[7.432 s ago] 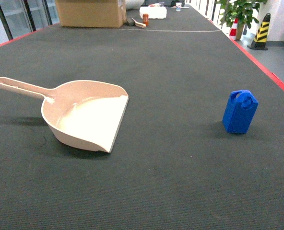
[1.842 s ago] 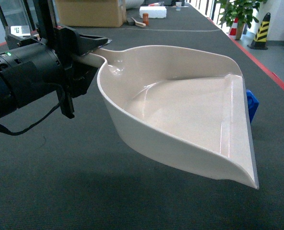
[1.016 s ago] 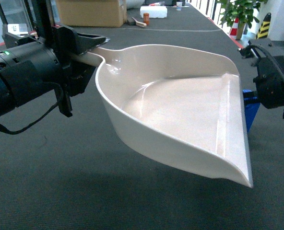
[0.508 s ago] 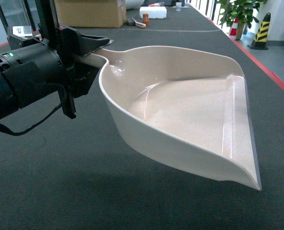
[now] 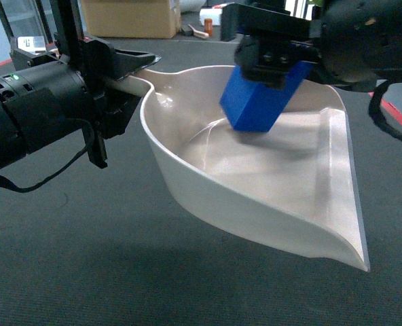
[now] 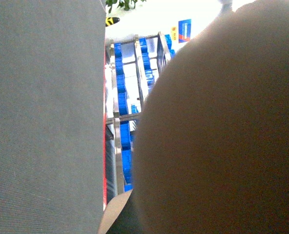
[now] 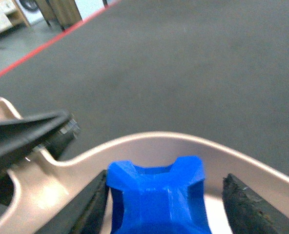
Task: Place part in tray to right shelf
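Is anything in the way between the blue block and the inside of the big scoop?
Nothing visible. The right end effector holds the blue block tilted just above the scoop, whose floor beneath is bare. The left end effector grips the scoop's handle, off to the side.

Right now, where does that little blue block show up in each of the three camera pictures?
Head: the part hangs upper centre, in the right gripper.
Left wrist: not in it.
Right wrist: bottom centre, between the fingers.
Shared landmark: the tray, held by the left gripper.

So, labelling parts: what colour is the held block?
Bright blue part, clearest in the head view.
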